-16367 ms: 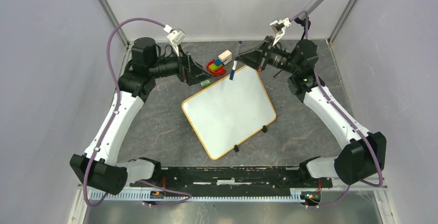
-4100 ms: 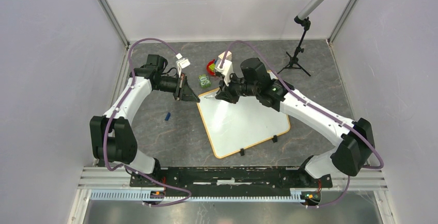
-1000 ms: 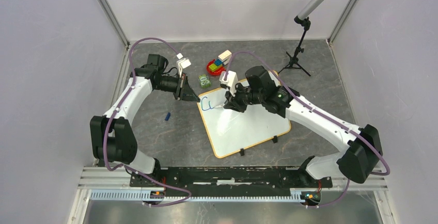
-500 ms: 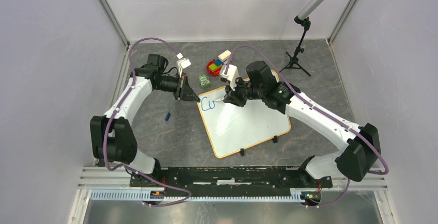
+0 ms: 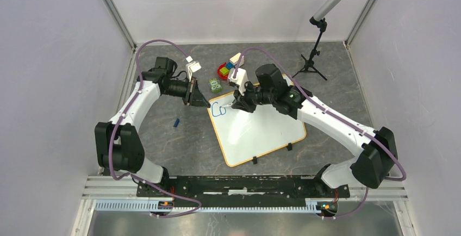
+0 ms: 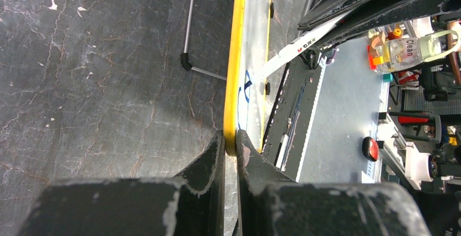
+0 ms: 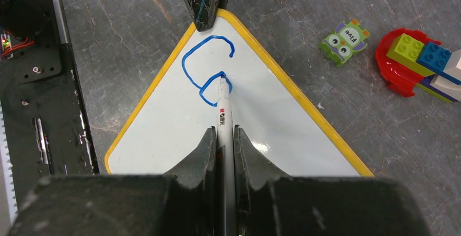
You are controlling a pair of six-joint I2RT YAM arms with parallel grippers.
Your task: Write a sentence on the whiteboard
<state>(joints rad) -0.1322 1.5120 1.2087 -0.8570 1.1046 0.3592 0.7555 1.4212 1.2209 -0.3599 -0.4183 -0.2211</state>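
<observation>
— Since the large flat white whiteboard with the thin yellow-orange rim (image 5: pixel 266 132) stands propped at a tilt on the grey stone-patterned table (image 5: pixel 163 143), turned at an angle between the two arms, how would you expect it to handle?

— Light, stiff and slick, I'd judge. A pen pushing on it could skate it across the table. The rim is the place to take it, and that's where the left gripper (image 6: pixel 230 138) has it, jaws clenched on the yellow edge at the far-left corner (the wrist view shows the rim sandwiched between the black fingers).

— And that arm's pose?

— Elbow out to the left, forearm reaching in low and nearly level, wrist pointing right at the corner.

— Moving right, what's on the board?

— The sentence in blue marker (image 7: pixel 209 70), barely begun: a "C" and a rounded loop close by the pinched corner. The rest is white.

— The right arm?

— Stretched from its base across the board, wrist dipped down. The right gripper (image 7: pixel 223 138) is clamped on the barrel of a slim white marker pen (image 7: pixel 224 117), whose tip touches the loop. The pen is thin and smooth, so I'd guess it could twist in the fingers if pressed hard.
</observation>
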